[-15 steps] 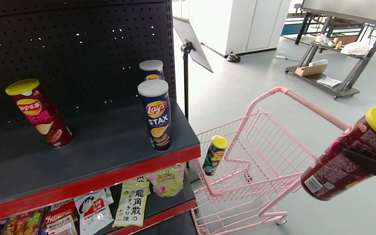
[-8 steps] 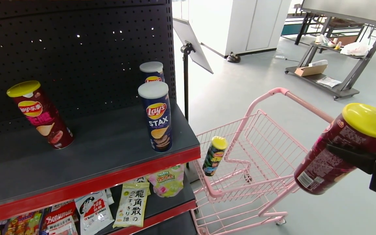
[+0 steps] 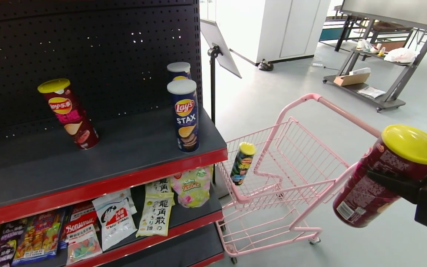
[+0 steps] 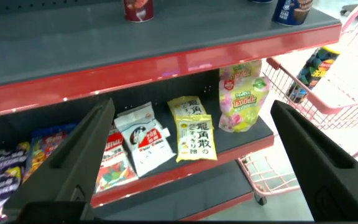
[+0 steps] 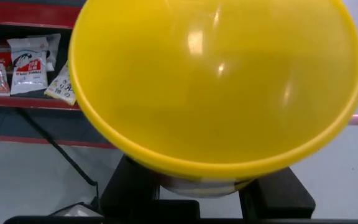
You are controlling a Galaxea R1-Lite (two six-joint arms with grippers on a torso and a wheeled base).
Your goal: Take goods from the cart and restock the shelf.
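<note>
Your right gripper [image 3: 392, 181] clamped on one red can [image 3: 358, 202]; your left gripper [image 4: 191, 115] spread, empty; shelf [image 3: 124, 155]: one second red can [image 3: 70, 115], two blue cans [image 3: 186, 115]; cart [image 3: 310, 99]: one dark can [image 3: 242, 163].

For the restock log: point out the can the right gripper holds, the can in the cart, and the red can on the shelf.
Held can [image 3: 363, 193], head view, lower dark red side.
Cart can [image 3: 242, 166], head view, middle of its side.
Red shelf can [image 3: 72, 116], head view, middle of label.
</note>
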